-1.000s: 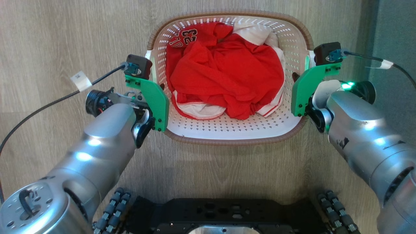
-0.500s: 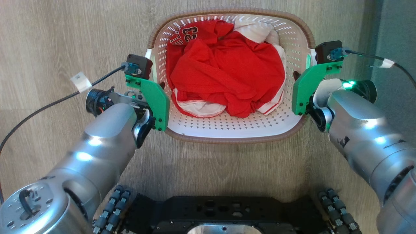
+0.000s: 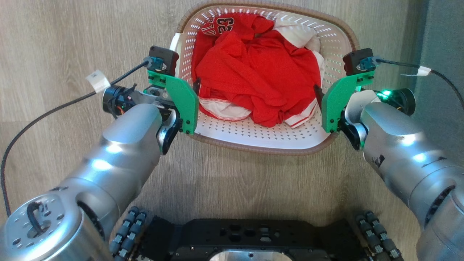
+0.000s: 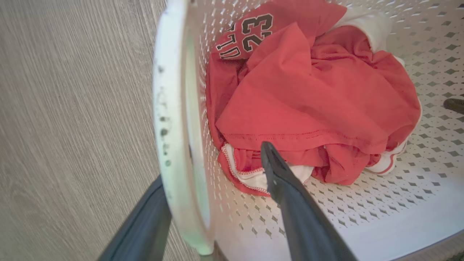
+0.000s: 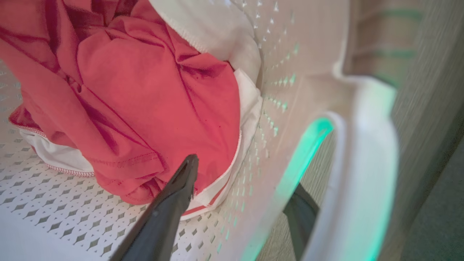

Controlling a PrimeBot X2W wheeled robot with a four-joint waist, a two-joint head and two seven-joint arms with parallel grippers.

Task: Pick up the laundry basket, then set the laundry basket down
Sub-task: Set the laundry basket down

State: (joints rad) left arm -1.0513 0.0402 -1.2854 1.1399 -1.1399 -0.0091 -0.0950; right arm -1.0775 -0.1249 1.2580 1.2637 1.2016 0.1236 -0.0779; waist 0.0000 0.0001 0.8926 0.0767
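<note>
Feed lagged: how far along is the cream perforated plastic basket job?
Done: left gripper and right gripper each straddle a wall of the cream-white perforated plastic laundry basket at its handles, fingers spread. In hand: letting go; the basket is on the wood floor.

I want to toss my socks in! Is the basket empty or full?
Partly full. The laundry basket holds crumpled red and white clothes, but bare perforated floor shows at its near end.
</note>
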